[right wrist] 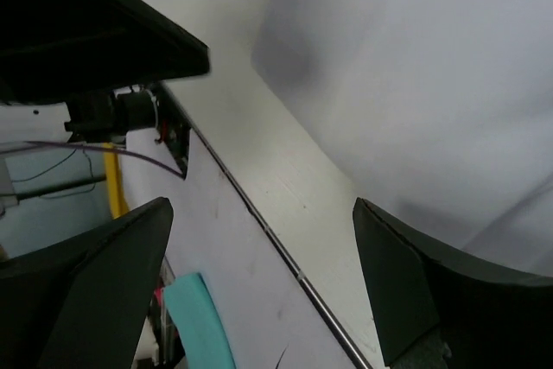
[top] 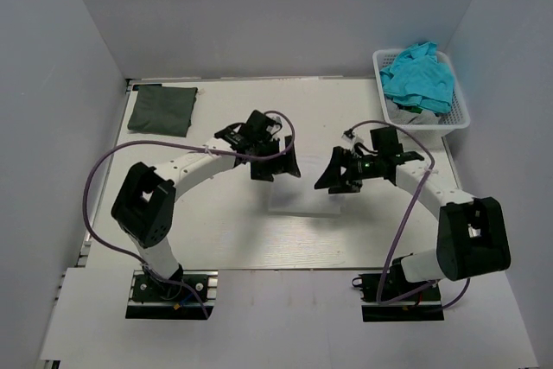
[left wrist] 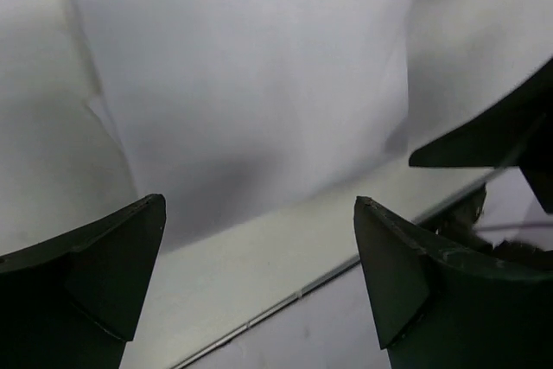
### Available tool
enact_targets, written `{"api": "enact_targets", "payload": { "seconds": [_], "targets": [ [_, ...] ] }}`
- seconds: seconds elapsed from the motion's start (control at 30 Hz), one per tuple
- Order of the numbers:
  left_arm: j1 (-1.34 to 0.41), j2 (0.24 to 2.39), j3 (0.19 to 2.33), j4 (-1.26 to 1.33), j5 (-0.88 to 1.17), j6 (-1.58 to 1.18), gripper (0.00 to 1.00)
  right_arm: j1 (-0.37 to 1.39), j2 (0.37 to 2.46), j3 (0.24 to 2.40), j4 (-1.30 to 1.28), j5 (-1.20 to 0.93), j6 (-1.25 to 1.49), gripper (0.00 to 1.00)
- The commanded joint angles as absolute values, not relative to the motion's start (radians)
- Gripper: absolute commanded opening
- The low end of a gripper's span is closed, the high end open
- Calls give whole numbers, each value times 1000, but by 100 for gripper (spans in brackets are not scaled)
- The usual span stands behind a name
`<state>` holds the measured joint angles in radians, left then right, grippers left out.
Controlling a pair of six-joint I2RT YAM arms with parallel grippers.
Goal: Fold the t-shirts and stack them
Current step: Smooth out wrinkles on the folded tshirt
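Observation:
A white t-shirt point(top: 302, 200) lies folded flat on the white table between my two grippers, hard to tell apart from the tabletop. It fills the upper part of the left wrist view point(left wrist: 242, 84) and the right part of the right wrist view point(right wrist: 432, 66). My left gripper point(top: 275, 166) point(left wrist: 259, 248) is open and empty just above the shirt's far left edge. My right gripper point(top: 337, 174) point(right wrist: 263, 248) is open and empty above its far right edge. A dark grey-green t-shirt point(top: 162, 108) lies folded at the far left corner. Bright teal t-shirts point(top: 419, 79) are heaped in the basket.
The white lattice basket point(top: 460, 118) stands at the far right corner. Grey walls close in the table on three sides. The table's near edge with a metal strip point(left wrist: 285, 300) point(right wrist: 285, 257) shows in both wrist views. The other arm's black finger point(left wrist: 501, 136) shows at the right of the left wrist view.

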<state>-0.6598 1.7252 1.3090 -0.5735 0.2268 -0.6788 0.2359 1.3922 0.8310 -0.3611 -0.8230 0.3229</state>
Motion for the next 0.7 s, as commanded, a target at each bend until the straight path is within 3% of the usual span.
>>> {"api": "enact_targets", "payload": {
  "seconds": [0.0,0.43,0.67],
  "targets": [
    [-676,1701,1212,-422,403,-693,100,262,1399,769,-217,-965,341,91],
    [-680,1766,1005,-347,325,-647,100,155,1710,557,5,-906,319,91],
    [-670,1838,1040,-422,256,-612,100,101,1652,486,-51,-850,267,91]
  ]
}}
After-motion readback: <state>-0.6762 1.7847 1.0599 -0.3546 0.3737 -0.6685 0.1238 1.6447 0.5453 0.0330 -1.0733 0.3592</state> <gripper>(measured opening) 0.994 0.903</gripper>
